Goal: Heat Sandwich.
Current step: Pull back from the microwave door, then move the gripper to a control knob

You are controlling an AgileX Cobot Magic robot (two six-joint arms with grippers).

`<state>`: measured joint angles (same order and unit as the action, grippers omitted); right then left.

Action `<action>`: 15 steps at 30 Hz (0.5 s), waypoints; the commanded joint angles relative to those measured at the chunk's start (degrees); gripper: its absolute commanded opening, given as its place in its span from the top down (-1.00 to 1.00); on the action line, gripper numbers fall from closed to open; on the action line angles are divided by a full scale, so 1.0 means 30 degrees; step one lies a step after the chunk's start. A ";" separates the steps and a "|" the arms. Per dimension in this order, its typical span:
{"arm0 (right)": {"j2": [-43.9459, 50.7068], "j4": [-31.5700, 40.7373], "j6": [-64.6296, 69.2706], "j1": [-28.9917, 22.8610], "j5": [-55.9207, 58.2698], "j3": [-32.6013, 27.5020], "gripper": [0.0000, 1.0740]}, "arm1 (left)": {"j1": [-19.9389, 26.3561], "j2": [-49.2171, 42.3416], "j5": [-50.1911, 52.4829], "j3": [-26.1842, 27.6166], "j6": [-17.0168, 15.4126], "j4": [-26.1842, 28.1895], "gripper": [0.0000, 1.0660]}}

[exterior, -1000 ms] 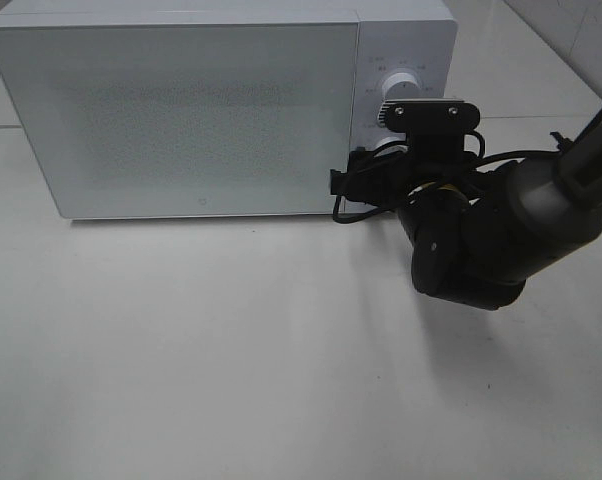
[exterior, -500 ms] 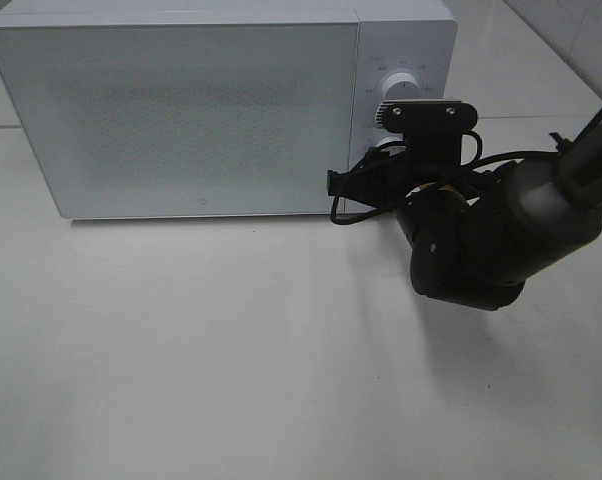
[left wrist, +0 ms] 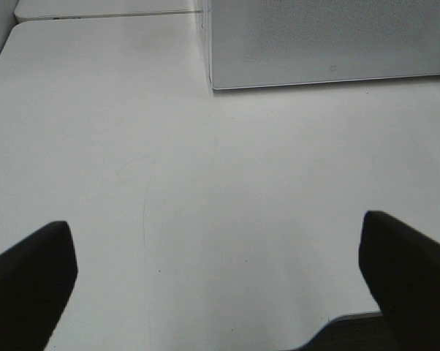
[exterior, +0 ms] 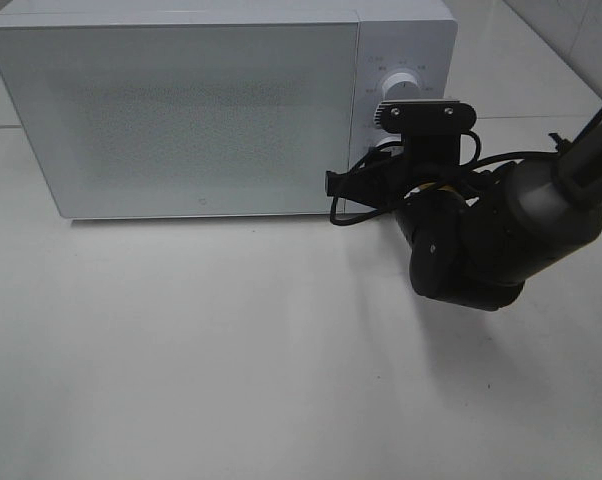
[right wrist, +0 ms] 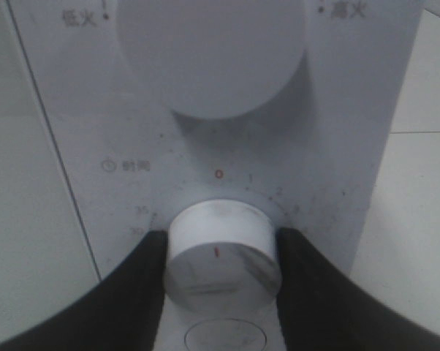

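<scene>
Right wrist view is where the work is, but the sandwich shows in none of my views. With the microwave [exterior: 181, 110] door [exterior: 171, 120] closed flat and nothing lying on the bench [exterior: 231, 350], I judge it is already inside, though I cannot see through the speckled panel to confirm that.

My right tool [right wrist: 221, 256] is closed onto the timer knob [right wrist: 220, 227], one dark finger against each side of it. The knob's red mark lines up with the 0 on the dial, so I take it no time has been set. Above it sits the larger power knob [right wrist: 211, 51], untouched, and just below is a round button [right wrist: 224, 338]. From the high camera my right arm [exterior: 481, 240] reaches to the control panel, with the wrist camera hiding the fingers.

My left tool [left wrist: 218, 274] hangs wide open over bare bench, holding nothing, well back from the microwave's front corner.

So loading and closing look done. What remains is turning the timer, letting go, and later taking the food out.
</scene>
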<state>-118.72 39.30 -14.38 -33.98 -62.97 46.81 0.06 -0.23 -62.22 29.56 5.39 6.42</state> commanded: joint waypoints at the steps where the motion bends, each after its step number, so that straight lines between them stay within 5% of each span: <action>1: 0.0019 -0.0439 0.0458 0.0095 -0.0611 0.0210 0.73 | -0.0019 -0.0325 0.0191 0.0019 -0.0115 0.0038 -0.83; 15: 0.0019 -0.1604 0.5749 0.0095 -0.1280 0.0210 0.73 | -0.0019 -0.0325 0.0191 0.0019 -0.0115 0.0038 -0.83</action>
<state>-118.72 37.59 -1.15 -33.98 -63.31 46.64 0.06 -0.23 -62.22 29.56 5.39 6.42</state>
